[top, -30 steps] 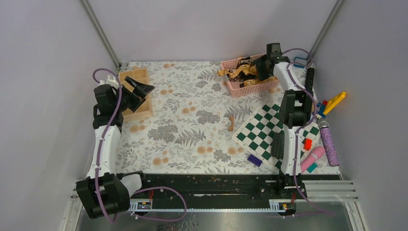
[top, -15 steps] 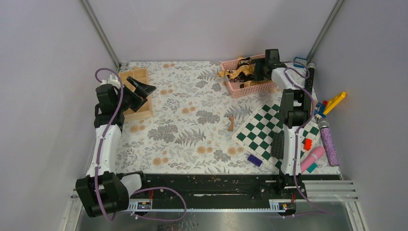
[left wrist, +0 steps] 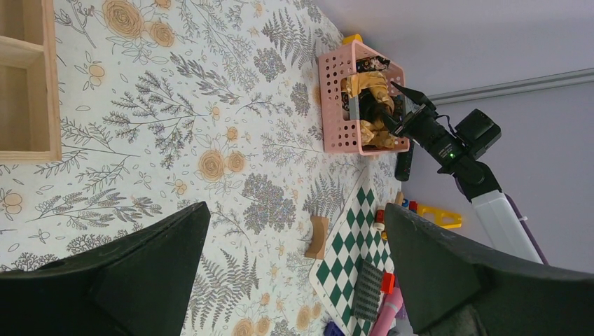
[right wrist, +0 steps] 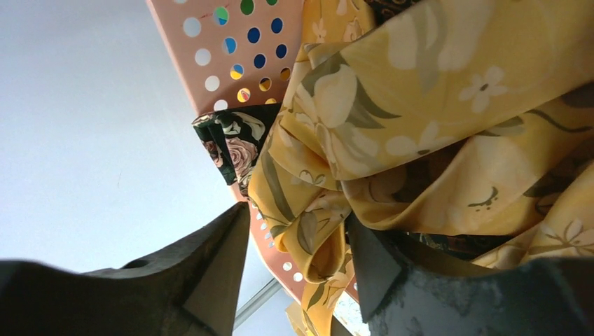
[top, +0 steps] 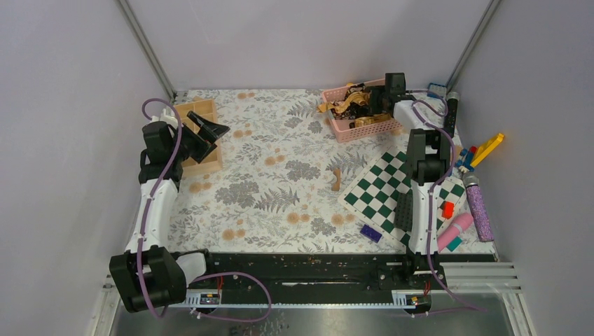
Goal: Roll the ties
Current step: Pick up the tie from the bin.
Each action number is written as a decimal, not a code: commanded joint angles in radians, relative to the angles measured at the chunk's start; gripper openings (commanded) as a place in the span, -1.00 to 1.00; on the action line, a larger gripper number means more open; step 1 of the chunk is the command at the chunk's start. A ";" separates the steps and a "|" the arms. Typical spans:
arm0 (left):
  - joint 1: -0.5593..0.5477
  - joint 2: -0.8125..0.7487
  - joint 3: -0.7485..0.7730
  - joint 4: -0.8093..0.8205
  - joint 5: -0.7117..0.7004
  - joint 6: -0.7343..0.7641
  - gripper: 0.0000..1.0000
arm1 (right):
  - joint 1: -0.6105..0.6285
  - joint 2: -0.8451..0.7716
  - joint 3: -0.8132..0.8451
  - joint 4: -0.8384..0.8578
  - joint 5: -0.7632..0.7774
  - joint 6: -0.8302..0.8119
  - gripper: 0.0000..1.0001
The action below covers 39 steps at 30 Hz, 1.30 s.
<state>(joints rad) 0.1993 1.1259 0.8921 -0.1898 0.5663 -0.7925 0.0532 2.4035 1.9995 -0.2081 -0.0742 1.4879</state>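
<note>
Right pincer (right wrist: 296, 222) closing inside the pink basket (right wrist: 210, 63).
Over the last second I bring its jaws in, still apart, astride a fold of the golden tie (right wrist: 434, 105) heaped there beside the dark ties (right wrist: 228, 143); nothing pinched yet, so rolling waits.

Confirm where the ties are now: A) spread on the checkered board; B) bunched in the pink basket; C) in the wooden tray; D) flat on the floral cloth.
B: the ties sit heaped inside the basket, as the top and wrist views show.
</note>
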 commanded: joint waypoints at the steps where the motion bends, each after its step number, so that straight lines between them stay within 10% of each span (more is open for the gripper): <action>1: -0.004 -0.007 0.050 0.029 0.023 0.015 0.98 | 0.003 0.011 0.057 0.016 0.008 0.004 0.15; 7: -0.007 -0.010 0.044 0.029 0.029 0.018 0.98 | 0.002 0.047 0.126 -0.030 -0.006 -0.012 -0.07; 16: -0.006 -0.024 0.030 0.027 0.033 0.016 0.98 | -0.002 -0.030 0.096 -0.030 -0.010 -0.140 -0.99; 39: -0.041 -0.024 0.004 0.061 0.027 -0.017 0.98 | 0.019 -0.294 -0.274 -0.072 -0.188 -0.490 -0.96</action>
<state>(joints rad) 0.1738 1.1133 0.8902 -0.1852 0.5728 -0.7986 0.0540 2.1235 1.6787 -0.2176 -0.2012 1.1183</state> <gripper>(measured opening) 0.989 0.023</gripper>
